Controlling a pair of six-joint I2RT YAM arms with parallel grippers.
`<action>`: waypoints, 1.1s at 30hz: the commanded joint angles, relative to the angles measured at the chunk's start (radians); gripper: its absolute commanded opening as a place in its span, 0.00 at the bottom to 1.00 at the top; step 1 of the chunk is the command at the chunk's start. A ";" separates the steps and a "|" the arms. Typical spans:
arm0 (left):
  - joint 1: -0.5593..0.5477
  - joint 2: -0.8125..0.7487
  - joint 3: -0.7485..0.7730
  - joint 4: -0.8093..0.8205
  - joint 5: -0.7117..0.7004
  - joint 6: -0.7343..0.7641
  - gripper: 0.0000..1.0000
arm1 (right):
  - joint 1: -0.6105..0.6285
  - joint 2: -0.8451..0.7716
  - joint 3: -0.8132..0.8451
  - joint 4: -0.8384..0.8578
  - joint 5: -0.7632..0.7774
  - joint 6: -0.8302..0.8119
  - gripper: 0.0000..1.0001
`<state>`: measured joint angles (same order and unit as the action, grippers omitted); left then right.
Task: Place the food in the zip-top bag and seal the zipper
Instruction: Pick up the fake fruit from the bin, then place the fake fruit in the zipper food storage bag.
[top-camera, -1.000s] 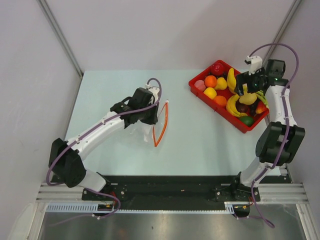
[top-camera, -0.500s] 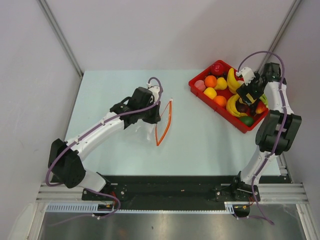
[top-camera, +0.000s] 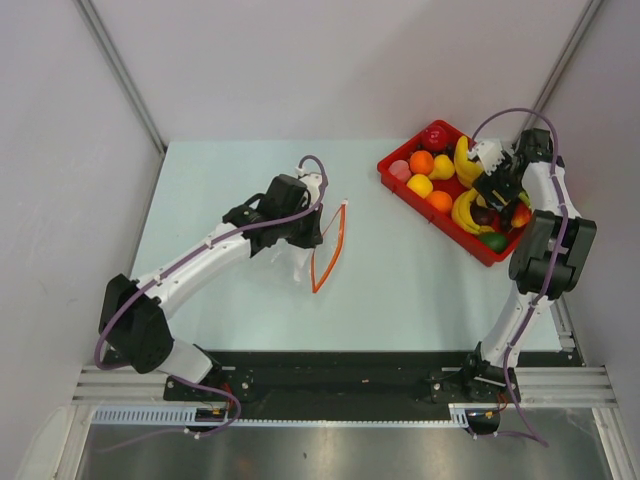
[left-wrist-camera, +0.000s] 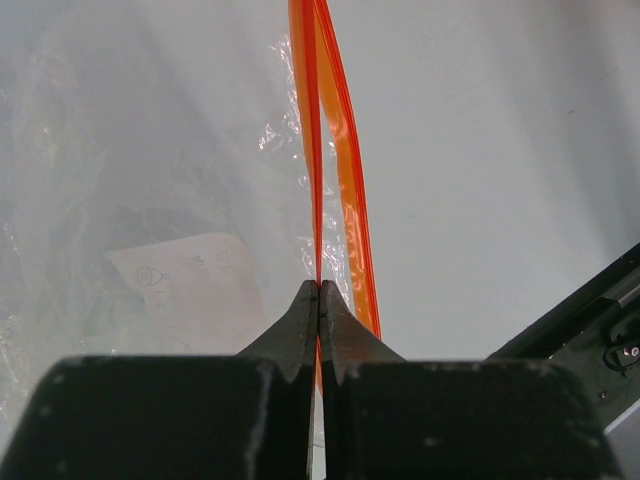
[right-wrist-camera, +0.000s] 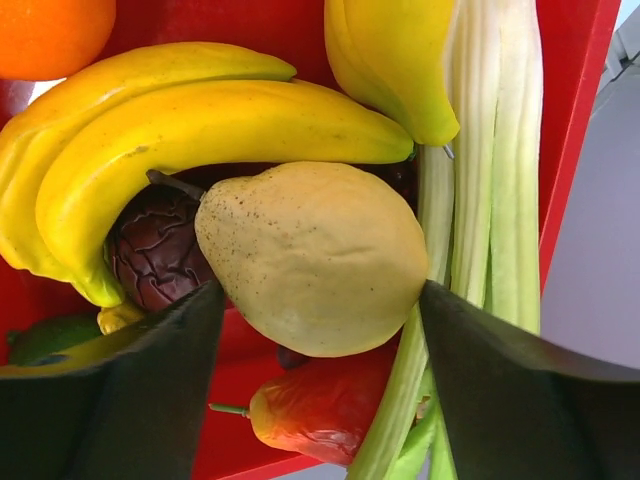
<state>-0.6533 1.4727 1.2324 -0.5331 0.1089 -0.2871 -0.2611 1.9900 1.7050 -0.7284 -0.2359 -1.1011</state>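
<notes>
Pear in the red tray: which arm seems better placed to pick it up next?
Probably right: the right gripper, open, straddles the pear, while the left gripper is pinching the zipper.

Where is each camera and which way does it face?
Top external: above, behind the bases, looking down on the table; both arms show.
Left wrist: low, facing along the bag's zipper; jaws shut on it.
Right wrist: over the tray, facing down at a pear; open jaws flank it.
Shared: top and left wrist show the zipper.
</notes>
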 joint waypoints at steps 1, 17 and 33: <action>-0.003 -0.012 0.039 0.021 0.014 0.017 0.00 | 0.005 -0.017 0.030 -0.020 -0.020 0.001 0.65; -0.002 -0.020 0.036 0.064 0.067 -0.046 0.00 | -0.041 -0.212 0.105 -0.144 -0.245 0.184 0.44; 0.066 0.055 0.090 0.232 0.413 -0.309 0.00 | 0.449 -0.726 -0.267 0.206 -0.724 1.061 0.44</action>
<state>-0.6247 1.5188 1.2930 -0.4023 0.3447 -0.4896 0.0734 1.3312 1.5406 -0.7536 -0.8669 -0.3386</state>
